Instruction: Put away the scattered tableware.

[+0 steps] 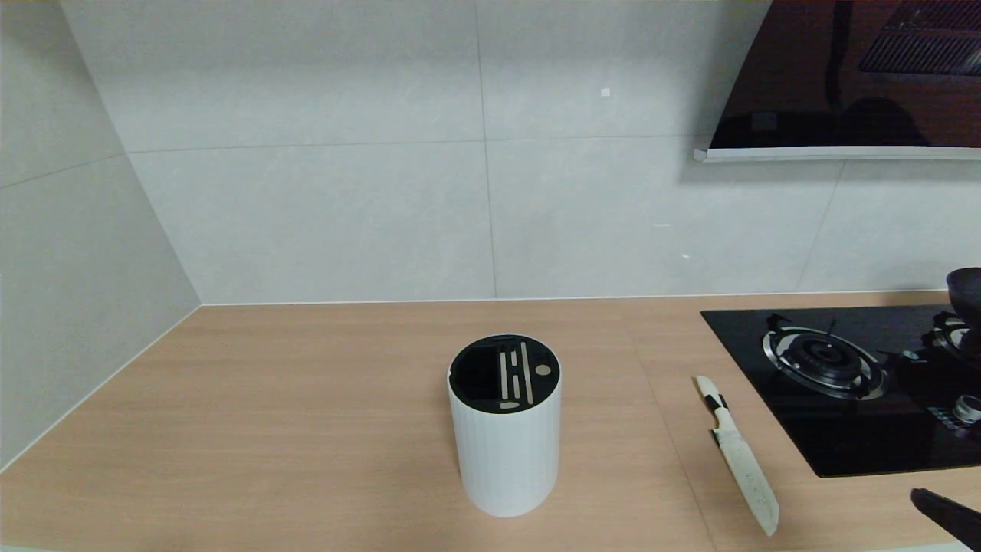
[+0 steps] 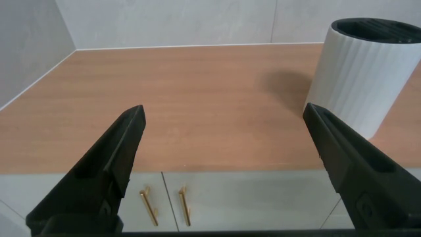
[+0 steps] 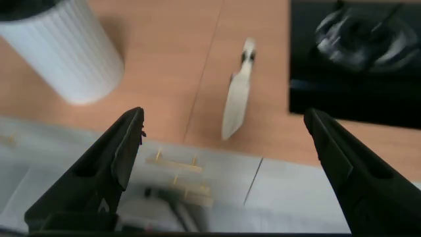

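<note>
A white knife with a white blade and a white-and-black handle lies flat on the wooden counter, just left of the stove; it also shows in the right wrist view as the knife. A white ribbed cylindrical knife holder with a black slotted top stands upright mid-counter, holder, holder. My right gripper is open, off the counter's front edge, short of the knife. My left gripper is open too, in front of the counter edge, left of the holder. A dark fingertip pokes in at the lower right.
A black gas hob with burners sits at the right, a dark pot at its far edge. A range hood hangs above. Tiled walls close the back and left. Cabinet doors with brass handles lie below the counter front.
</note>
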You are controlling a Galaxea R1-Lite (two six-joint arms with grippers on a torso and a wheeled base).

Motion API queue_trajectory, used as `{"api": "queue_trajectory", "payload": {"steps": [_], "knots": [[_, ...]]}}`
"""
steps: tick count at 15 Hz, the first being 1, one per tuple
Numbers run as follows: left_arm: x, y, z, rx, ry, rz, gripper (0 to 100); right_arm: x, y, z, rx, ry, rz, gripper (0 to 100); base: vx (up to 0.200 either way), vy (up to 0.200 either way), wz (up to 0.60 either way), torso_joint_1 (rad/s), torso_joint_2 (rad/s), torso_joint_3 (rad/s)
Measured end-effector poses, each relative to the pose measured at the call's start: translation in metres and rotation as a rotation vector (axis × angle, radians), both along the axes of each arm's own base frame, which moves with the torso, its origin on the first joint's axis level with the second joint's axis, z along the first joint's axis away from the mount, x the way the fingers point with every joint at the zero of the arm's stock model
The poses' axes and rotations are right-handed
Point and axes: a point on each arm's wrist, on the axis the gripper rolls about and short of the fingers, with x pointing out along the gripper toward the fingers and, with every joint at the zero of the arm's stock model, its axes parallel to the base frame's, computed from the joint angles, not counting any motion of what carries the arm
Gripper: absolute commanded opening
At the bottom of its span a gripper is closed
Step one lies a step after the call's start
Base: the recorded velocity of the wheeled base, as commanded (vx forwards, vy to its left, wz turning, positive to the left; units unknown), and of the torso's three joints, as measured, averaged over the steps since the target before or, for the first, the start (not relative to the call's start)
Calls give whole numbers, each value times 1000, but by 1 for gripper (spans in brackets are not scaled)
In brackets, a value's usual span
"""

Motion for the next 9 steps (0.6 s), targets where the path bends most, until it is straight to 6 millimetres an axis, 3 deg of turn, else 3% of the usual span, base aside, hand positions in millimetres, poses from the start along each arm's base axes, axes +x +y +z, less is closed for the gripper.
{"api": "queue_trajectory", "payload": {"steps": [3,9], "knots": [[0,0,0,0,0,0,100,49,8,1,-19,80,25,100,0,0,0,0,0,0],[0,0,0,0,0,0,100,142,28,-39,-84,193,-1,100,0,0,0,0,0,0]]}}
